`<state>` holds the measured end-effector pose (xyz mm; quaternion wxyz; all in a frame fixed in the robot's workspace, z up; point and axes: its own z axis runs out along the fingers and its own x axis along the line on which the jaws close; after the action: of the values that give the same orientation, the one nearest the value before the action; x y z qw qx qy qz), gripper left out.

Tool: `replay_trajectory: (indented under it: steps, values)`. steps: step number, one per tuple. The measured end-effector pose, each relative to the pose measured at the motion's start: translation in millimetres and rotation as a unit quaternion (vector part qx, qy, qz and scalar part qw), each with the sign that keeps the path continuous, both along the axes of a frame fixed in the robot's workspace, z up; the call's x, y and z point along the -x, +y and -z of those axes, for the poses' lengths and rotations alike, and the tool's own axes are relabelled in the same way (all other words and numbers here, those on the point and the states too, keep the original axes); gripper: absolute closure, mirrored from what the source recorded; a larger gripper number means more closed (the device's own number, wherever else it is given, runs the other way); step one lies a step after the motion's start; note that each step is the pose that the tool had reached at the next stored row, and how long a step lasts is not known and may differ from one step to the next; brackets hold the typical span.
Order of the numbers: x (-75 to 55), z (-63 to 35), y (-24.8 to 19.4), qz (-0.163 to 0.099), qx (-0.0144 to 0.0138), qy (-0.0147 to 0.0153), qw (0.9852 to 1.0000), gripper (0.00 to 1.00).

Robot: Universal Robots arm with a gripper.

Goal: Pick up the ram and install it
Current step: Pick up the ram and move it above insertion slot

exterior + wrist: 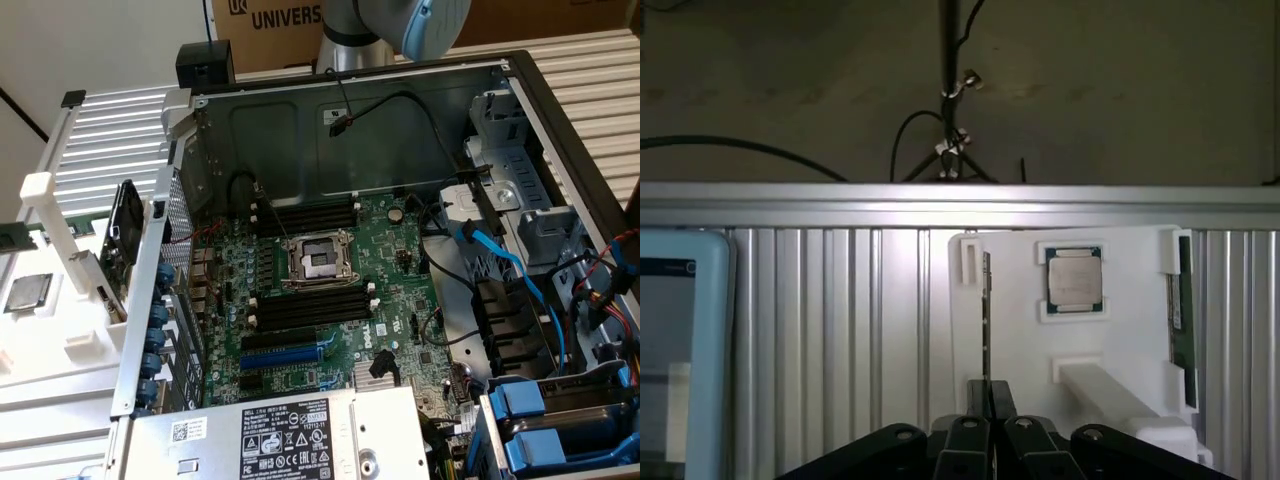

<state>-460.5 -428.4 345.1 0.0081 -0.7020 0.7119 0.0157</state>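
Observation:
In the wrist view my gripper [988, 398] is shut on the ram [986, 310], a thin stick seen edge-on that reaches out from between the black fingers [970, 435]. It hangs above the white holder [1120, 340], beside the small silver processor chip [1074, 279]. A second green stick [1178, 310] stands along the holder's far edge. In the exterior view that holder [60, 330] lies at the left with the chip [28, 292] and a bit of green stick [12, 238]. The motherboard's long black memory slots [308, 306] flank the processor socket [318, 260].
The open computer case [380, 130] takes up the middle, with blue and black cables [510, 270] and drive bays at the exterior view's right. The arm's grey and blue joint [420, 20] is above the case. A light-blue framed device [680, 350] lies on the ribbed metal table [840, 340].

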Motion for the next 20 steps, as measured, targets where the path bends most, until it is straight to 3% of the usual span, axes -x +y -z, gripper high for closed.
replay_trajectory:
  steps: [1, 2, 6, 10, 20]
  values:
    - [0.0, -0.2, -1.4, 0.0, -0.0027, 0.0001, 1.0, 0.88]
    - [0.0, -0.2, -1.7, 0.0, -0.0034, 0.0001, 1.0, 0.88]
    - [-2.8, -1.0, -1.8, 0.001, -0.0016, 0.0, 1.0, 0.88]
    - [-13.7, -6.6, -1.8, 0.001, -0.0015, 0.0001, 1.0, 0.88]
    - [-38.6, -27.4, -1.9, 0.0, -0.0044, 0.0, 1.0, 0.88]
